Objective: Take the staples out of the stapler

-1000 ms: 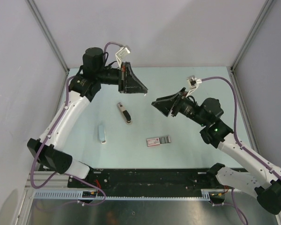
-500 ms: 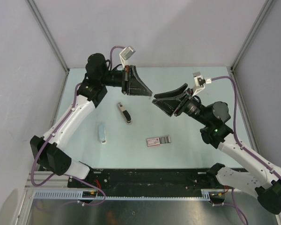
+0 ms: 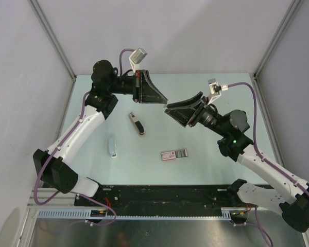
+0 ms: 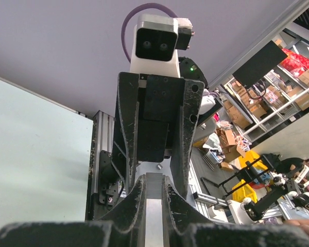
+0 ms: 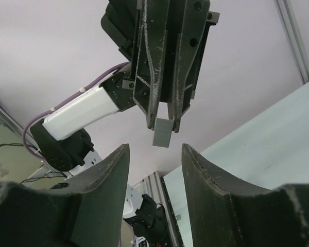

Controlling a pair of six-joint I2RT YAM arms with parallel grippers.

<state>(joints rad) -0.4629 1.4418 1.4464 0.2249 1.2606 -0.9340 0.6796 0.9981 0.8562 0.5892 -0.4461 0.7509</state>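
Top external view: on the pale green table (image 3: 211, 172) both arms are raised and their grippers meet above the far half, tip toward tip. The left arm (image 3: 77, 128) reaches from the left and the right arm (image 3: 262, 167) from the right.

The left gripper (image 3: 162, 100) is pinching a small flat grey piece (image 5: 163, 133). In the right wrist view this piece sticks out from between the two fingertips. What the piece is, I cannot tell.

The right gripper (image 5: 154, 149) has its fingers spread. The grey piece hangs just in front of the gap between them, and it touches neither finger.

A small red and white box lies flat on the table, on the near side of the right gripper and well apart from both grippers. The staples (image 3: 182, 153) lie just beside its end, on the side toward the right arm. If they touch it I cannot tell.

A pale blue oblong thing (image 3: 112, 145) lies on the near side of the left gripper, close to the left arm. A dark grey and black thing (image 3: 137, 124) lies between it and the left gripper, also on the table.
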